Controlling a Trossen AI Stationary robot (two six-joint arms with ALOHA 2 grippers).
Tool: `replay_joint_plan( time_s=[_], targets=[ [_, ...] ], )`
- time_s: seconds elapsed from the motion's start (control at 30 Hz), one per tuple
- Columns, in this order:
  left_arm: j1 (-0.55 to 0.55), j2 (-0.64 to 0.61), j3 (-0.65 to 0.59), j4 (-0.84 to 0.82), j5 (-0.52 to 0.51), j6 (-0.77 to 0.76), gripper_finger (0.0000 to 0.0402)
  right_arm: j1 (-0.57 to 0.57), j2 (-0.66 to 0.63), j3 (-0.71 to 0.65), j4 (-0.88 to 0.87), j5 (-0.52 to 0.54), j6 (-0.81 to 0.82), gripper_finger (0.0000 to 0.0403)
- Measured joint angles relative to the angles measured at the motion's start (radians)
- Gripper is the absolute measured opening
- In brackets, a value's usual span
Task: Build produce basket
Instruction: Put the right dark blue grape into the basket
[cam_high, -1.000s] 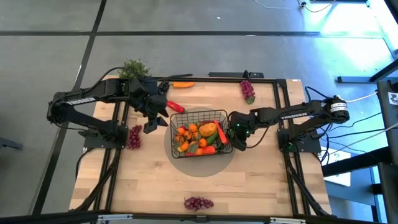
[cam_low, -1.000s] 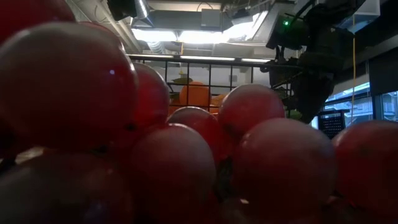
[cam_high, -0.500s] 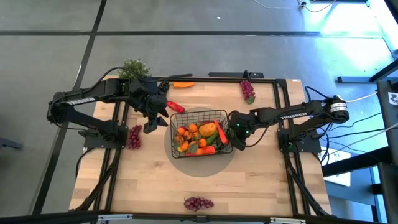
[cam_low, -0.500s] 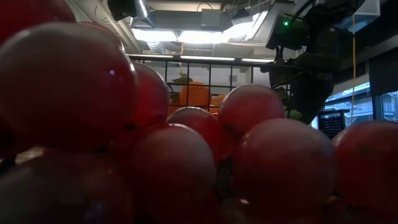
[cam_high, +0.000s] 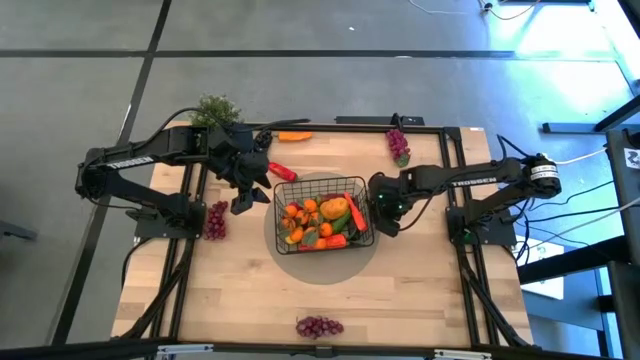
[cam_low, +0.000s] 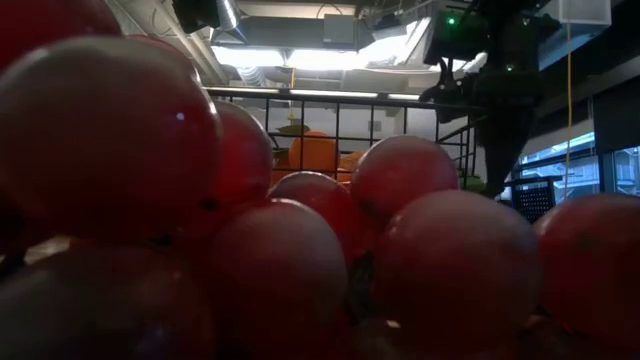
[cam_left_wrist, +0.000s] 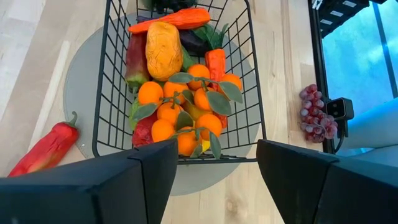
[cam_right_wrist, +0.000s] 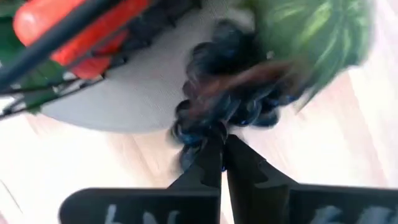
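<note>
The black wire basket (cam_high: 322, 212) stands on a grey round mat (cam_high: 320, 262) at mid-table. It holds produce: oranges (cam_left_wrist: 180, 106), a carrot and a yellow piece. My right gripper (cam_high: 387, 214) hangs just right of the basket, pointing steeply down. In its wrist view it (cam_right_wrist: 222, 146) is shut at a dark grape bunch (cam_right_wrist: 224, 87). My left gripper (cam_left_wrist: 214, 165) stands open above the basket's left side with nothing between its fingers. Red grapes (cam_low: 300, 230) fill the low view's foreground. My right gripper pinches the dark grape bunch at its end (cam_right_wrist: 210, 129) between the tips of its two fingers. The fingers come from above, pointing steeply down. The bunch spreads beyond the fingertips over the mat's edge; whether it is lifted clear cannot be told through the blur.
A green striped piece (cam_right_wrist: 317, 31) lies beside the dark bunch. A red pepper (cam_high: 282, 171), a carrot (cam_high: 293, 136), purple grapes (cam_high: 398, 145), red grapes at the left (cam_high: 215, 220) and near edge (cam_high: 319, 326), and a potted plant (cam_high: 218, 108) lie around the basket.
My right gripper has risen a little beside the basket and tipped more steeply downward. In the low view its fingers have drawn together.
</note>
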Motion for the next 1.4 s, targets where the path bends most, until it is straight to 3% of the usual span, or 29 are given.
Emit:
replay_joint_plan(
  time_s=[0.37,0.7,1.0,1.2,1.4],
  targets=[
    [0.000,0.000,0.000,0.000,0.000,0.000,0.0208,0.000,0.000,0.138,-0.262,0.078,0.008,0.0000],
    [0.000,0.000,0.000,0.000,0.000,0.002,0.0208,0.000,0.000,0.375,-0.453,0.214,0.026,0.0000],
    [0.000,0.000,0.000,0.000,0.000,0.003,0.0208,0.001,-0.002,0.583,-0.353,0.292,-0.018,0.0000],
    [0.000,0.000,0.000,0.000,0.000,0.003,0.0208,0.016,0.019,0.568,-0.182,0.269,-0.094,0.0000],
    [0.000,0.000,0.000,0.000,0.000,0.003,0.0208,0.031,0.106,0.528,-0.165,0.268,-0.106,0.0000]
  ],
)
